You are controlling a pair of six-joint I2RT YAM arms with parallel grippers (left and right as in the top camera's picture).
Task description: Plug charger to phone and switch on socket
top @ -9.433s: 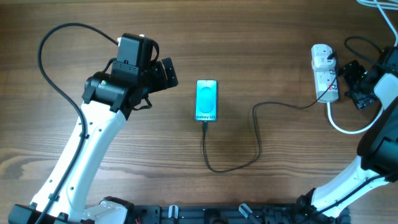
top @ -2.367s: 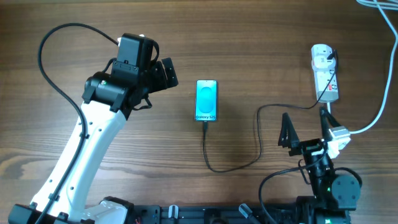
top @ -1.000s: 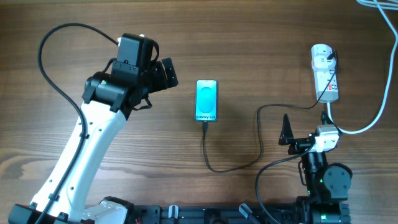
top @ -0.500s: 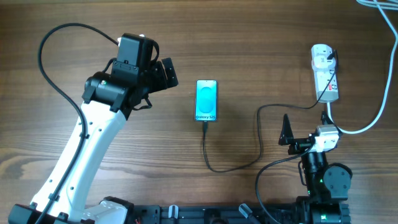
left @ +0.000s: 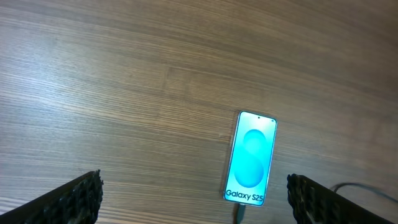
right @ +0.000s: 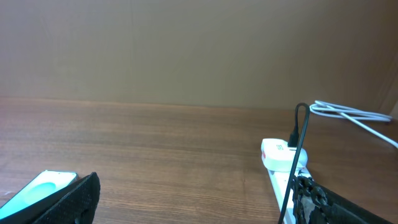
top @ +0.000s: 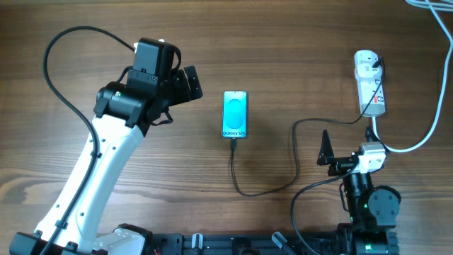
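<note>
The Galaxy S25 phone point(top: 235, 114) lies mid-tabletop. The charger cable point(top: 232, 163) meets its near end and curls to the power strip point(top: 369, 83) by the right edge. The left gripper point(left: 196, 198) and right gripper point(right: 199, 202) both gape wide, empty.

Socket point(right: 277, 154) at right, charger point(right: 303, 134) cable arcing over it; phone point(right: 38, 185) far left of socket; white cord point(right: 348, 113) behind it.

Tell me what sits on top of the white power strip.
A white charger adapter is seated in the socket near one end, with the thin charger cable leading off it. The adapter covers its outlet, so its pins and the holes beneath cannot be seen.
</note>
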